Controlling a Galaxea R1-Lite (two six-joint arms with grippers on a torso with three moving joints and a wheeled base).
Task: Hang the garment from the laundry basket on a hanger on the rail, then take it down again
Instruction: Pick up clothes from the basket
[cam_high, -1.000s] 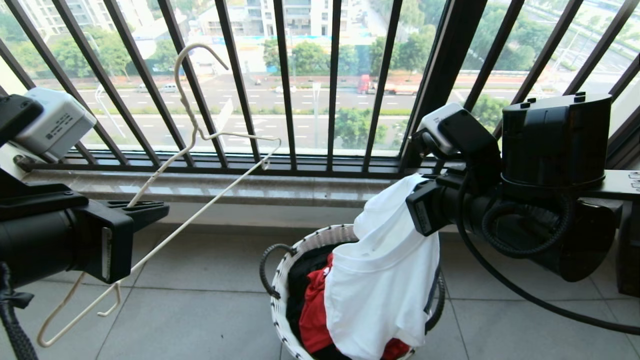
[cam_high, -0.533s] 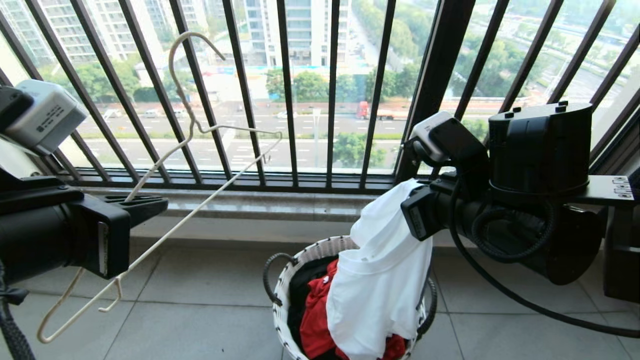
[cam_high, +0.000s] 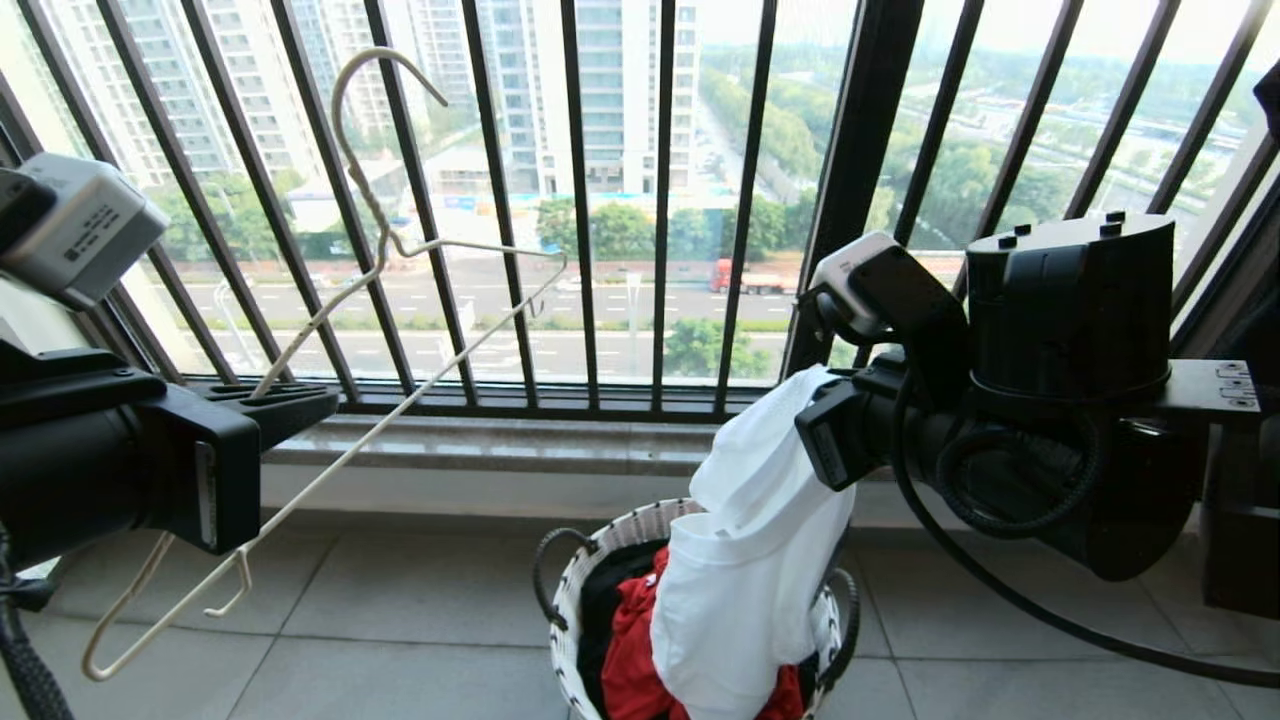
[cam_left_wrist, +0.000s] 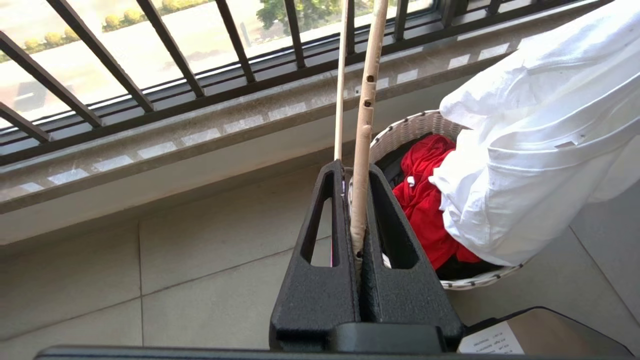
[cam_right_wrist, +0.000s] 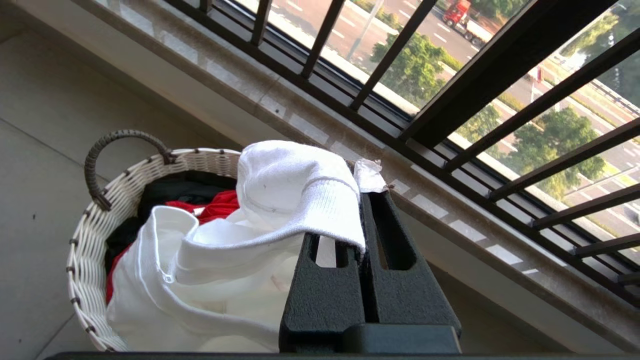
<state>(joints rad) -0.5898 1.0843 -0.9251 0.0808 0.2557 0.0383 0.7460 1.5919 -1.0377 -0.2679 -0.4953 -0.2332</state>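
So the white garment (cam_high: 745, 590) is hanging out of the laundry basket (cam_high: 570, 610), top end pinched in the right claw (cam_right_wrist: 361, 200) by what looks like the collar edge, bottom half draped down into the basket over the red garment (cam_high: 630, 660). Honestly that grip looks thin, just a fold of fabric plus the tag poking out between the pressed-together jaws, so I reckon a quick lift could let it slip and flop back in, or drag the red one out with it. Over on the left, the left claw (cam_left_wrist: 356, 200) is squeezed shut on the wire hanger (cam_high: 400, 300), holding it tilted in front of the window railing (cam_high: 580, 200). That long hook sits right by the bars, so swinging it up might snag one. No rail in sight, so threading the shirt could get awkward with both arms well apart
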